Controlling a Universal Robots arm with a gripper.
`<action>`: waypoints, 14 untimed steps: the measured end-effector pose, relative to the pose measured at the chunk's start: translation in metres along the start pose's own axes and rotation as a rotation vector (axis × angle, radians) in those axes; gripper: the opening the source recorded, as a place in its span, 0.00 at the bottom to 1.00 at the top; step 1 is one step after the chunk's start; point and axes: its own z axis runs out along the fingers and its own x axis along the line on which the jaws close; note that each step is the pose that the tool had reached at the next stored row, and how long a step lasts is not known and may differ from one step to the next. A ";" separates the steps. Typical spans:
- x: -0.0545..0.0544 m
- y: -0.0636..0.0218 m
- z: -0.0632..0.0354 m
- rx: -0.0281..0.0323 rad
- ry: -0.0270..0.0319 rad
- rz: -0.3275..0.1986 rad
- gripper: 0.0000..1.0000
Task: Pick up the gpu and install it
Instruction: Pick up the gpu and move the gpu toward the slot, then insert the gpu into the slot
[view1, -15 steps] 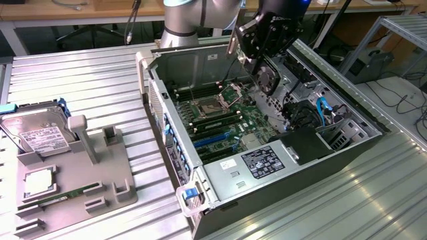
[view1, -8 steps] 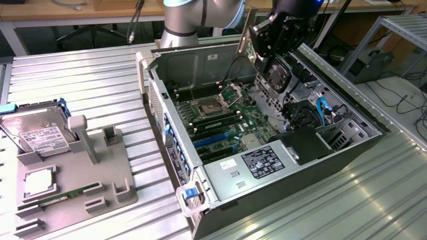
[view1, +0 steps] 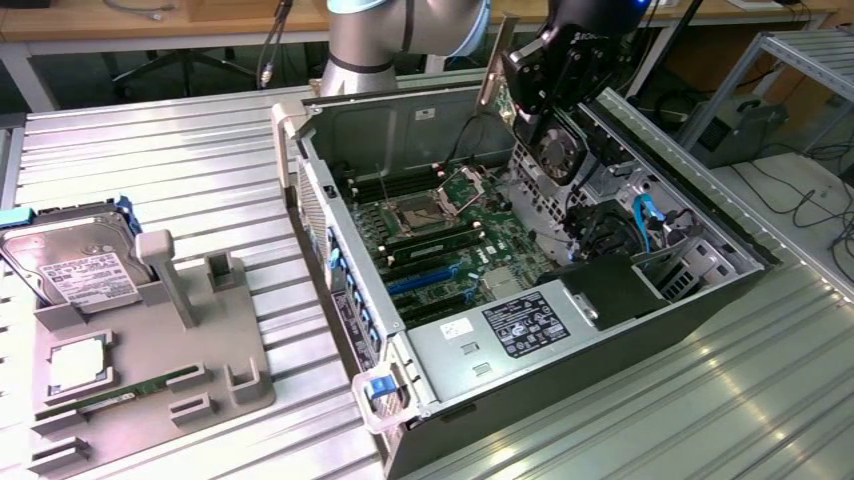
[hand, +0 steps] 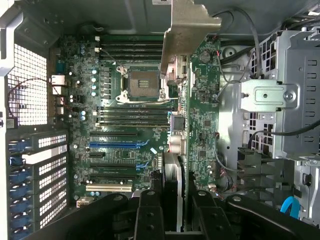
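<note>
The gpu (view1: 561, 152) hangs edge-down over the open computer case (view1: 350, 300), its dark round fan facing the exterior camera and its pale metal bracket (view1: 499, 75) toward the case's back wall. My gripper (view1: 550, 105) is shut on the card's upper edge. In the wrist view the gpu (hand: 202, 100) appears edge-on as a green strip with the bracket (hand: 190, 25) at its far end. My gripper (hand: 177, 212) clamps it between two black fingers (hand: 150, 215). The card hovers above the motherboard (hand: 120, 125), beside the blue expansion slots (hand: 117, 143).
A grey fixture tray (view1: 200, 400) at the exterior view's left holds a silver hard drive (view1: 74, 265), a processor chip (view1: 78, 362) and a slim memory stick (view1: 114, 398). Inside the case are a drive cage (hand: 280, 100), cables (view1: 647, 225) and a black shroud (view1: 607, 290).
</note>
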 end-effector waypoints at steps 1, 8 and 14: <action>0.000 0.0000 0.0000 0.0000 0.0000 0.000 0.27; 0.000 0.0000 0.0000 0.0001 0.0003 -0.009 0.27; 0.000 0.0000 0.0000 0.0003 0.0028 -0.076 0.27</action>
